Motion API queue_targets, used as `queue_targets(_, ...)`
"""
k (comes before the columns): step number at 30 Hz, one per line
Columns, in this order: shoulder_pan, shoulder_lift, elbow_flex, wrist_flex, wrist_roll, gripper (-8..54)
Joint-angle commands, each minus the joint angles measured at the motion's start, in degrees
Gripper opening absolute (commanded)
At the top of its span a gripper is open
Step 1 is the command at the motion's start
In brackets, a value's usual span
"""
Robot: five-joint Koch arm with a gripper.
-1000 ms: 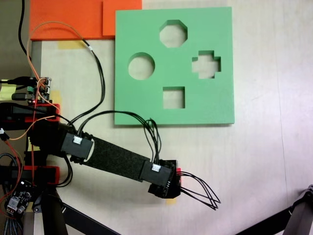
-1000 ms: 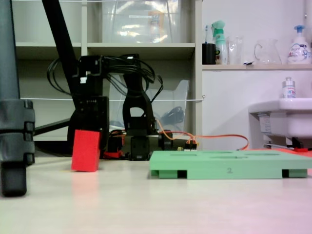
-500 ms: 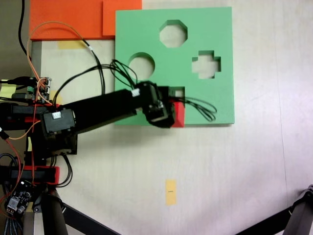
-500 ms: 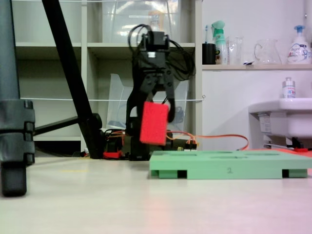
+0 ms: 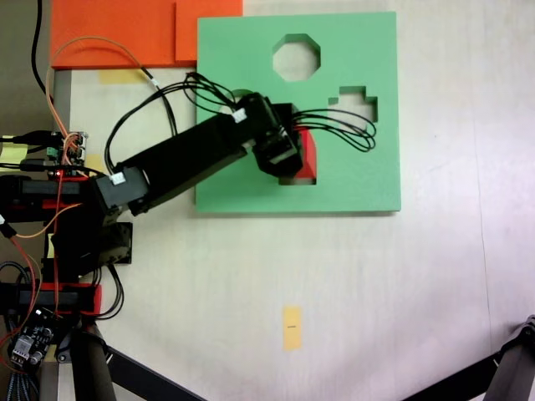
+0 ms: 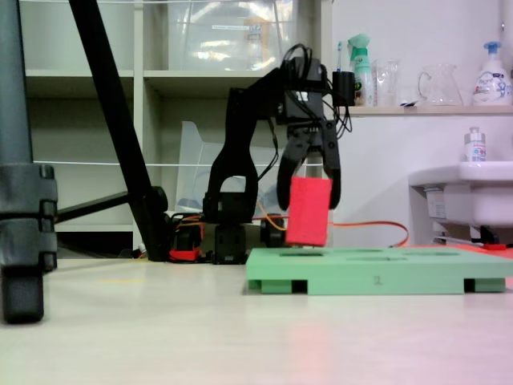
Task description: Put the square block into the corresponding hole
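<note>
The gripper and square block hide most of the square hole.

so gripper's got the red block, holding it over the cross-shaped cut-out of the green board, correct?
Not the cross. In a fixed view from above, the gripper holds the red block over the square cut-out of the green board; the cross-shaped cut-out lies further up that picture. The low fixed view shows the grip.

A plain bright red foam block, a flat green foam board, black robot arm, orange foam sheets.
</note>
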Motion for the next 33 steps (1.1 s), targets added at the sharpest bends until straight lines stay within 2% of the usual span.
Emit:
queue_targets(1, -1.23, 0.79, -3.78, 2.2, 1.32, 24.3)
queue_targets(17, -0.35, -2.64, -3.78, 3.43, 1.05, 24.3)
queue_targets(21, -0.53, -6.59, -3.96, 3.34, 0.62, 24.7)
queue_targets(25, -0.97, -11.95, -4.57, 3.08, 0.44, 29.4)
queue_targets(27, -1.05, -13.18, -4.92, 2.9, -0.26, 34.1)
queue_targets(30, -1.23, -12.66, -7.21, 2.99, -2.11, 38.9)
queue_targets(32, -1.49, -9.76, -7.38, 3.16, -2.11, 45.4)
queue_targets(33, -1.58, -8.0, -7.47, 3.16, -2.02, 46.1)
